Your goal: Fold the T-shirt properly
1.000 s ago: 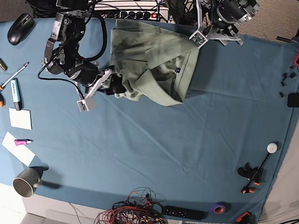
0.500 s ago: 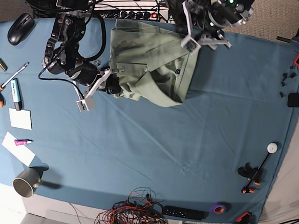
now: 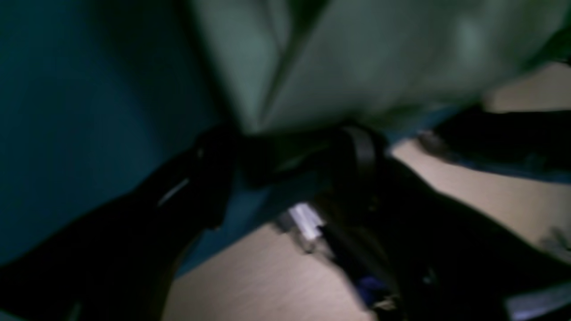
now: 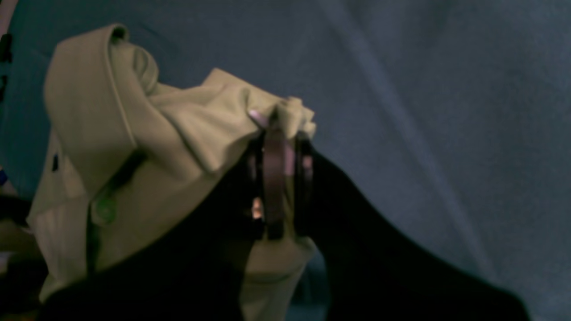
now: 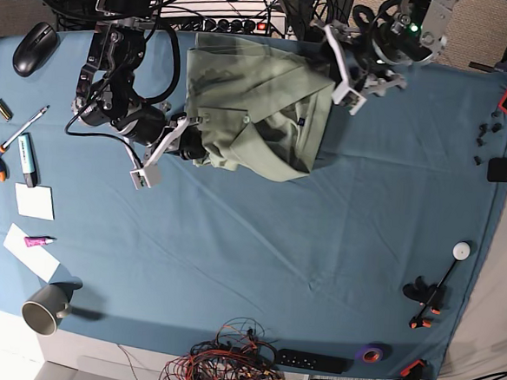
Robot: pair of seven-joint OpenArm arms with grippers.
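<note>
Overhead, you see the counter (image 5: 258,242) draped in teal-blue cloth, with the T-shirt (image 5: 255,112) lying bunched and partly folded near its far edge, left of centre in that view. Your right end effector (image 4: 276,133) is pressed together on a gathered fold of the shirt's fabric at its near-left corner, the cloth puckering over the fingertips. Your left end effector (image 3: 285,147) stands spread at the shirt's far-right edge by the counter's rim; the blurred wrist view doesn't show whether it touches fabric. A grey mug (image 5: 47,308) sits at the near-left corner.
</note>
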